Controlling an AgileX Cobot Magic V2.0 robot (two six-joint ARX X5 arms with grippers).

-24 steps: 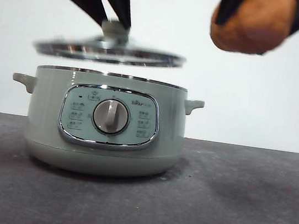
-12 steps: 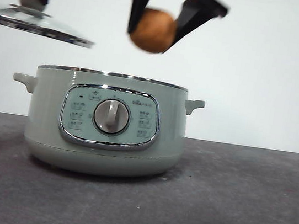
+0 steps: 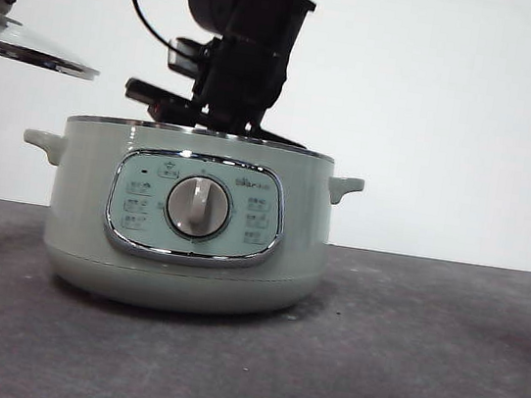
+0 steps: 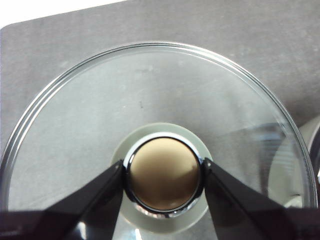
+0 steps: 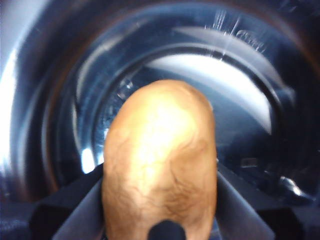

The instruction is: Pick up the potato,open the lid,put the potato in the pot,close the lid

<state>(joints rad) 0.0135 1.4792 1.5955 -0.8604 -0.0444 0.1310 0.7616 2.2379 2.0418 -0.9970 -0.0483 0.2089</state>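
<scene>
Right gripper (image 5: 160,200) is clamped on the potato (image 5: 160,175) and is down inside the open pot (image 3: 189,218), so the potato is in the pot's shiny bowl but held between the jaws, and I can't tell if it touches the bottom. Left gripper (image 4: 163,175) has its jaws pinched on the lid (image 4: 100,115) by the knob (image 4: 163,172), holding it up in the air off the pot's left side, over the table (image 3: 421,360).

Arm over pot (image 3: 247,48): matte black boxy housing, round black camera barrel, green LED on top, looped black cable, flat wedge-shaped jaws.
</scene>
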